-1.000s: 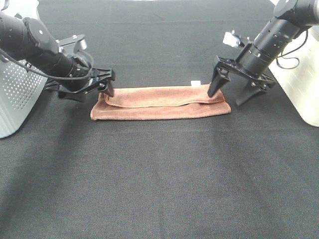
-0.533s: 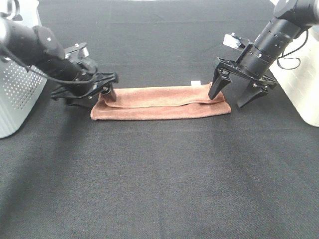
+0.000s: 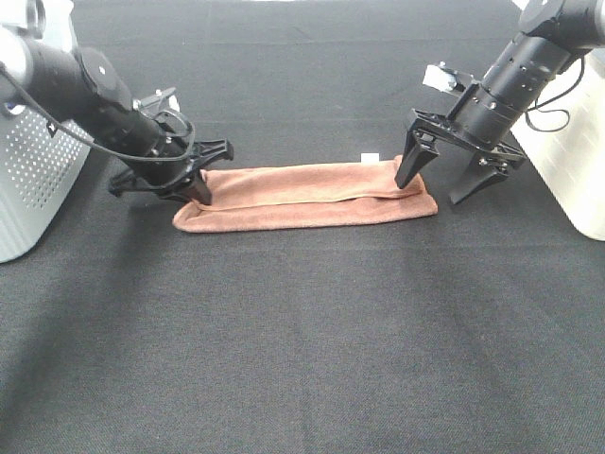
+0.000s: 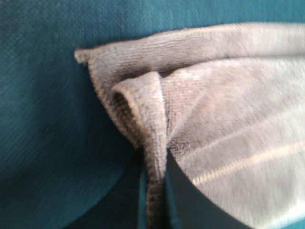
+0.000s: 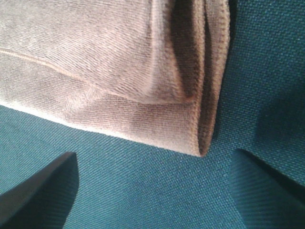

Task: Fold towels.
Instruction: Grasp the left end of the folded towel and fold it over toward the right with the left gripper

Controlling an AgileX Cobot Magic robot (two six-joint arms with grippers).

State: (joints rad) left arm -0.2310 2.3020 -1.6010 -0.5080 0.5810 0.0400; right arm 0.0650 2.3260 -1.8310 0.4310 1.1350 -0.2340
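Note:
The reddish-brown towel (image 3: 302, 194) lies folded into a long narrow strip across the middle of the black table, with its small white tag (image 3: 370, 156) at the far edge. My left gripper (image 3: 200, 189) is at the strip's left end. In the left wrist view, the left gripper (image 4: 155, 191) is shut on a raised fold of the towel (image 4: 228, 95). My right gripper (image 3: 437, 187) is open, with one finger above the towel's right end and the other beyond it. In the right wrist view, the right gripper (image 5: 152, 191) stands empty just off the towel's stitched end (image 5: 95, 57).
A white perforated basket stands at the left edge and a white bin (image 3: 577, 161) at the right edge. The black cloth table (image 3: 302, 340) stretches in front of the towel.
My left arm has swung in and tilted down, and its gripper now pinches the towel's left end. The right arm has hardly moved.

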